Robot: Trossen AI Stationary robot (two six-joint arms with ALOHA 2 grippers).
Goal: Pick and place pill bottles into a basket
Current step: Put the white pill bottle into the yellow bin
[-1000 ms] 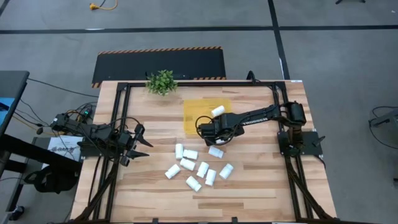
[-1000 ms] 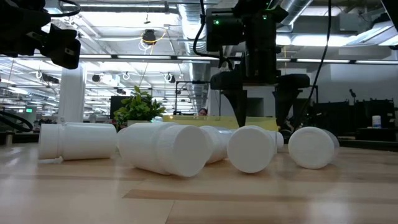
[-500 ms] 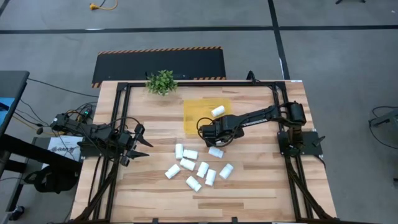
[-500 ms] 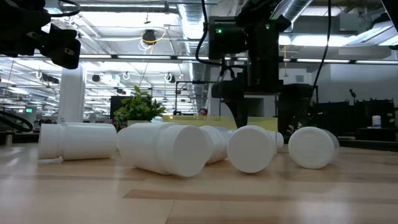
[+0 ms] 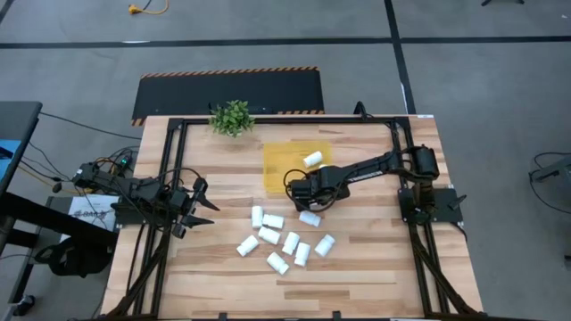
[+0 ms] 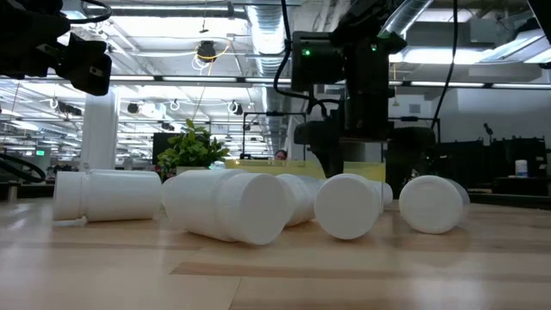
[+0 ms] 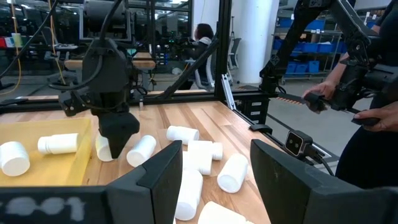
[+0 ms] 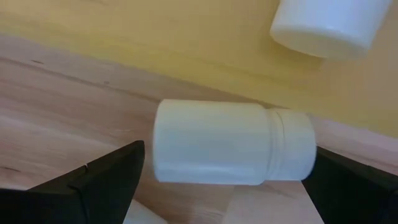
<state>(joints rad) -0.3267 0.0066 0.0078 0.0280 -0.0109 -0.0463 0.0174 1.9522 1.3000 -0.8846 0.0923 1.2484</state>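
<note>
High view: the right arm reaches from the right side of the wooden surface (image 5: pixel 375 259) toward its middle, and the right hand (image 5: pixel 302 190) hangs at the near edge of the yellow basket (image 5: pixel 284 159). One pill bottle (image 5: pixel 312 160) lies on its side inside the basket; another bottle (image 5: pixel 309 218) lies on the wood just beside the hand, and a loose cluster of bottles (image 5: pixel 284 242) is scattered nearer the front. A small green plant (image 5: pixel 232 117) stands by the far edge. The left hand (image 5: pixel 192 207) waits at the left side, well apart from everything, its fingers spread.

Low view: several bottles lie on their sides across the foreground, the largest (image 6: pixel 228 205) with its round end toward the camera. The right hand (image 6: pixel 344 164) comes down behind them, in front of the basket's yellow wall (image 6: pixel 258 164).

Left wrist view: the left hand's own dark fingers (image 7: pixel 168 177) stand apart at the bottom. Farther off, the right hand (image 7: pixel 117 134) points down at the basket's corner (image 7: pixel 81 155), with two bottles inside the basket (one end-on) and more on the wood.

Right wrist view: a bottle (image 8: pixel 233 143) lies on its side on the wood against the basket's edge (image 8: pixel 124 43), between the right hand's parted fingers (image 8: pixel 106 177), which have not closed on it.
</note>
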